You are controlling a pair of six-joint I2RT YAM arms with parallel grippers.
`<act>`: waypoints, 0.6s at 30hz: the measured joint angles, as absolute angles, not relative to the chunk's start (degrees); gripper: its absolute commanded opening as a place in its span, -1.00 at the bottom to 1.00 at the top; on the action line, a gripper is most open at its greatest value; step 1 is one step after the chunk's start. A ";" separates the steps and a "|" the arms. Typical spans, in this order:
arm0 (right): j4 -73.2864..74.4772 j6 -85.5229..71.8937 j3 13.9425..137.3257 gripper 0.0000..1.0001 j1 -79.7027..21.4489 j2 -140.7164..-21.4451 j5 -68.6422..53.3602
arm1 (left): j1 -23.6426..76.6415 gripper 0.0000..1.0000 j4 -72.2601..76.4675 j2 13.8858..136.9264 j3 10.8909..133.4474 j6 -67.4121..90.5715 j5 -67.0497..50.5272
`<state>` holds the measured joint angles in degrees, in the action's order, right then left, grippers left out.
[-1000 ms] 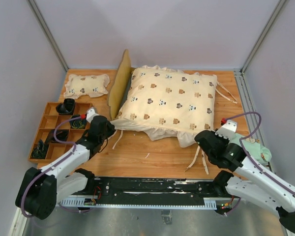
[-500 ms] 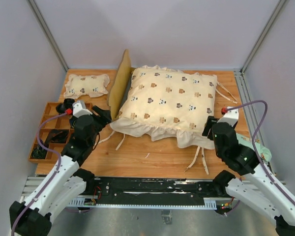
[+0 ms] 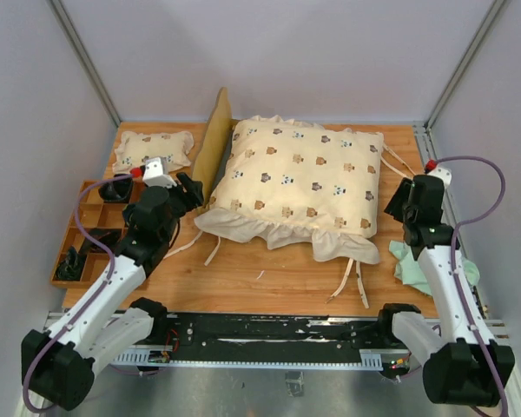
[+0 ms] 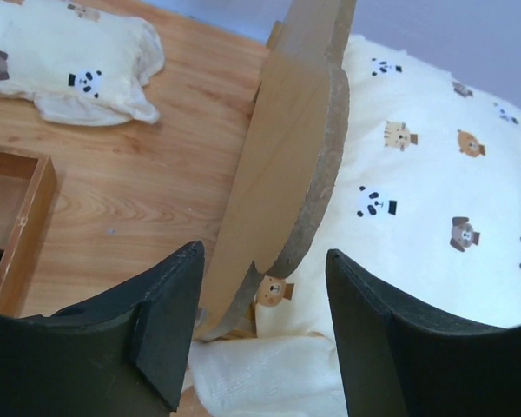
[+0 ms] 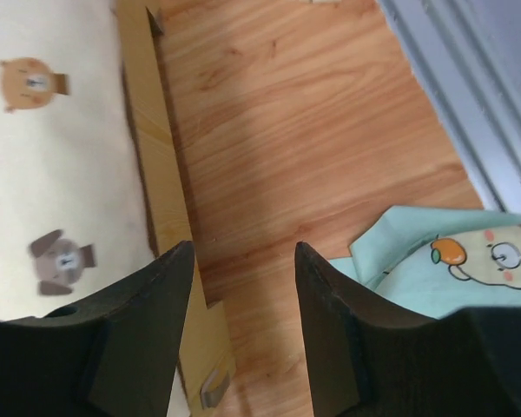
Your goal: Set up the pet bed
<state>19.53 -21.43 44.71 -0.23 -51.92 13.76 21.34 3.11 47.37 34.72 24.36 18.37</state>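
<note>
The pet bed (image 3: 210, 149) stands at mid-table, its light-wood headboard (image 4: 291, 148) on the left side. A cream bear-print quilt (image 3: 300, 178) covers most of the frame and hangs over the near edge. My left gripper (image 3: 186, 188) is open at the headboard's near end. In the left wrist view my left gripper (image 4: 265, 295) has the headboard's lower edge and a fold of quilt (image 4: 434, 191) just ahead of its fingers, apart from both. My right gripper (image 3: 400, 202) is open at the bed's right side. In the right wrist view my right gripper (image 5: 243, 278) hovers beside the wooden rail (image 5: 152, 174), holding nothing.
A small bear-print pillow (image 3: 154, 149) lies at the far left. A wooden compartment tray (image 3: 85, 228) with dark items sits by the left edge. A pale green cloth (image 3: 427, 265) lies at the right, near the metal frame rail (image 3: 438, 187). Quilt ties (image 3: 347, 282) trail toward the near edge.
Both grippers have opened and left the quilt's near corners. The left one moved up to the headboard's near end, the right one up along the bed's right side.
</note>
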 measured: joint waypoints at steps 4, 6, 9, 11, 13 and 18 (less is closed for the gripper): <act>17.21 -22.74 41.06 -0.04 4.80 -56.73 6.98 | 21.15 -0.04 4.49 53.67 36.80 21.52 17.87; 16.38 -23.00 38.74 -0.09 5.26 -58.63 4.34 | 20.78 -0.13 5.76 55.92 37.56 20.64 17.50; 15.77 -23.99 35.75 -0.19 5.26 -60.34 0.34 | 20.01 -0.22 9.65 58.67 37.60 20.23 16.38; 15.16 -24.75 34.09 -0.23 5.28 -60.86 -2.15 | 19.88 -0.25 12.27 60.64 37.63 20.12 16.08; 14.13 -25.50 32.84 -0.24 5.28 -60.93 -4.32 | 19.66 -0.26 14.68 63.11 37.93 19.94 15.59; 9.91 -26.52 28.80 -0.24 4.82 -57.80 -8.75 | 18.00 -0.28 19.33 69.89 40.56 19.35 14.11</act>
